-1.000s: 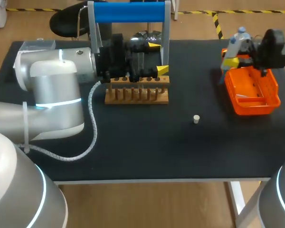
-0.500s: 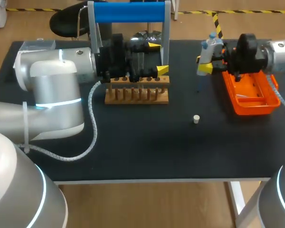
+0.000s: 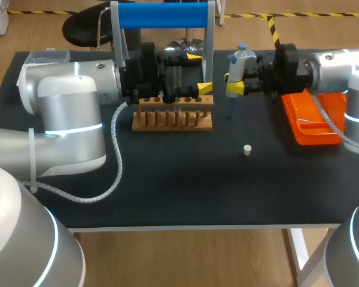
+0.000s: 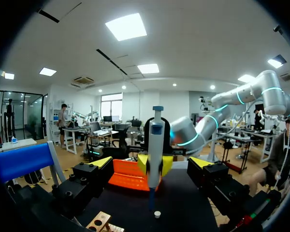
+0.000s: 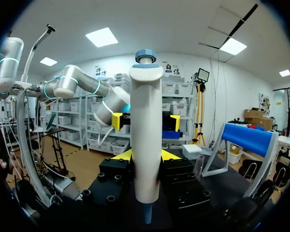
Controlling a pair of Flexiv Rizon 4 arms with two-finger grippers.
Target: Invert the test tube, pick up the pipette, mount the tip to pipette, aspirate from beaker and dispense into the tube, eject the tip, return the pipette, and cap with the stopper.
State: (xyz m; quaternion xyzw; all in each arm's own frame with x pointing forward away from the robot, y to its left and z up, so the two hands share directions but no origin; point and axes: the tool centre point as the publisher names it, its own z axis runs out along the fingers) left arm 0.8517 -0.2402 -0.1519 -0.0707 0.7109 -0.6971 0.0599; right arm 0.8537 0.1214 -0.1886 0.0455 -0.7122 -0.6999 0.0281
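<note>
Now shifted left off the orange plastic tray [image 3: 316, 130] toward the wooden tube rack [image 3: 173, 118]: right claw [image 3: 235, 82], clamped on upright white-and-blue pipette [image 3: 239, 61] above black bench [image 3: 167, 185]. Left claw [image 3: 199, 73] spread wide over rack, gripping nothing.

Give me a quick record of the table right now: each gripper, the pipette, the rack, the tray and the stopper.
left gripper: open, at the wooden rack
right gripper: shut on the pipette
pipette: upright, held between rack and tray
orange tray: right side of the table
stopper: loose on the table, nearer the robot than the rack
</note>
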